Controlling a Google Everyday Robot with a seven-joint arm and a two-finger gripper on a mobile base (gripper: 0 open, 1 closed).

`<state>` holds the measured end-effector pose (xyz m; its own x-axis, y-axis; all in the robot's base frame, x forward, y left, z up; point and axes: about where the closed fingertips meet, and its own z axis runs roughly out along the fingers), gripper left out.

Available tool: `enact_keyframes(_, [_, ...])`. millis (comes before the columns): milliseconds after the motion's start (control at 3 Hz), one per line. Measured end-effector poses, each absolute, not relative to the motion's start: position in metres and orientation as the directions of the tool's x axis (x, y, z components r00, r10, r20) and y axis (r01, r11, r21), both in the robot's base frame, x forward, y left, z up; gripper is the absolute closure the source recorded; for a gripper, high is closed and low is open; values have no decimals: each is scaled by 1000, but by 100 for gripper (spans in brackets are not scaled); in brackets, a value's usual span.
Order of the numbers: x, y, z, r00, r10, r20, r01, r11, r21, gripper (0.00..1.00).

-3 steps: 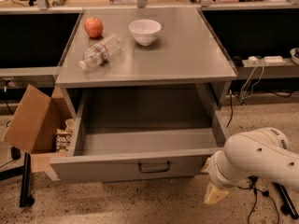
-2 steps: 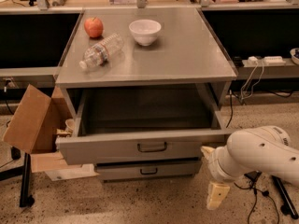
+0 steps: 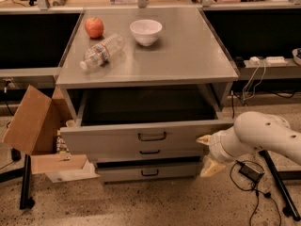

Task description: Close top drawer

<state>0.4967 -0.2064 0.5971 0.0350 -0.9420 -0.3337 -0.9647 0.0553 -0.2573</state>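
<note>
The top drawer [image 3: 108,139] is a wide grey metal drawer with a small dark bar handle [image 3: 152,136]. It stands partly out of the grey cabinet [image 3: 188,55], and its dark inside shows. My gripper [image 3: 208,153] is at the right end of the drawer's front panel, on a white arm [image 3: 268,135] that comes in from the right. Its pale fingers are spread apart. The upper fingertip [image 3: 203,139] is against the panel's right end and the lower one [image 3: 210,168] hangs below it. It holds nothing.
Two shorter drawers sit below, the middle one [image 3: 149,151] and the bottom one [image 3: 149,172]. An apple [image 3: 94,27], a lying water bottle [image 3: 101,52] and a white bowl [image 3: 146,31] are on the cabinet top. A cardboard box [image 3: 33,121] stands left. Cables [image 3: 249,171] lie right.
The top drawer has slid well back into the cabinet, and the two lower drawer fronts now show. My gripper has moved inward with the drawer's front panel.
</note>
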Motion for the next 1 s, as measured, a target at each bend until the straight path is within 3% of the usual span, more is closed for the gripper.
enact_keyframes(333, [526, -211, 600, 58, -927, -371, -955, 57, -293, 49])
enact_keyframes(667, [562, -219, 606, 62, -921, -383, -941, 75, -331, 80])
enact_keyframes(1000, [580, -223, 607, 57, -919, -389, -934, 89, -347, 100])
